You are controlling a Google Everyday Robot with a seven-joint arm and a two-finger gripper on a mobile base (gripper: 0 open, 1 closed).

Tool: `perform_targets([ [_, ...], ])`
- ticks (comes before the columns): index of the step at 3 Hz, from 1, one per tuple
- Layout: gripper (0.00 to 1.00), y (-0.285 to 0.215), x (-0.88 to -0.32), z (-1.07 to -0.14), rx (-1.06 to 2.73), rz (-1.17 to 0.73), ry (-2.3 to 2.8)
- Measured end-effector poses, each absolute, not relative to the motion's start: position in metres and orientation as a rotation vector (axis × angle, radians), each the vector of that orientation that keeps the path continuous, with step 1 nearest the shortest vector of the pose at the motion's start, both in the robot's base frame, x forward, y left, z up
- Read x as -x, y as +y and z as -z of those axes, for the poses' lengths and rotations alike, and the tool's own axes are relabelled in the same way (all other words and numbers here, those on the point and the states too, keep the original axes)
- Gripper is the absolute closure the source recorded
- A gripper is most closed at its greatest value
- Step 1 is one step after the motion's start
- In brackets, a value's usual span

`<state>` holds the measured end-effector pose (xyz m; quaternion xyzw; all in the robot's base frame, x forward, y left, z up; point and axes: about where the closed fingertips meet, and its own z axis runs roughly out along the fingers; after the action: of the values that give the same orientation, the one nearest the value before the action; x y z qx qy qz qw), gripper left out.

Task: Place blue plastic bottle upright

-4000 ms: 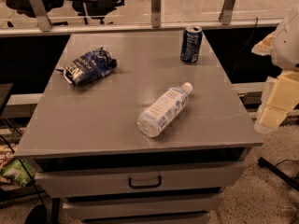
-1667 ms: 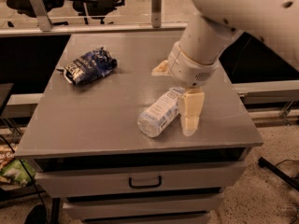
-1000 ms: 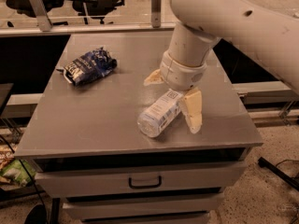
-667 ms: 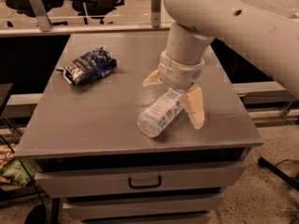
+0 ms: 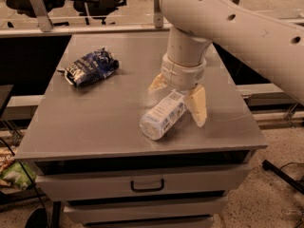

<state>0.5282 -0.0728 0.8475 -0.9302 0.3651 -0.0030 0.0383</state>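
The blue plastic bottle (image 5: 163, 115) lies on its side on the grey table (image 5: 95, 122), its base toward the front and its cap end hidden under the gripper. It is clear with a white-and-blue label. My gripper (image 5: 178, 99) hangs from the big white arm and is down over the bottle's cap end. It is open: one cream finger (image 5: 198, 106) is to the right of the bottle, the other (image 5: 156, 83) to its left. Neither finger presses the bottle.
A dark blue and white snack bag (image 5: 90, 66) lies at the table's back left. Drawers (image 5: 147, 185) sit under the tabletop. A railing and office chairs are behind the table. The soda can is hidden behind the arm.
The arm swung in from the right and came down over the bottle's cap end. In the last second it shifted slightly left so that the fingers straddle the bottle. The bottle has not moved.
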Motion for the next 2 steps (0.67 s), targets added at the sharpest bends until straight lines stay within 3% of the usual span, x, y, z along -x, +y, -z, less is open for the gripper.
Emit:
perform_targets([
  [1, 0.39, -0.0757, -0.5306, -0.8486, 2.884, 0.052, 1.083],
  [2, 0.7, -0.0769, -0.5344, -0.8544, 2.903, 0.115, 1.054],
])
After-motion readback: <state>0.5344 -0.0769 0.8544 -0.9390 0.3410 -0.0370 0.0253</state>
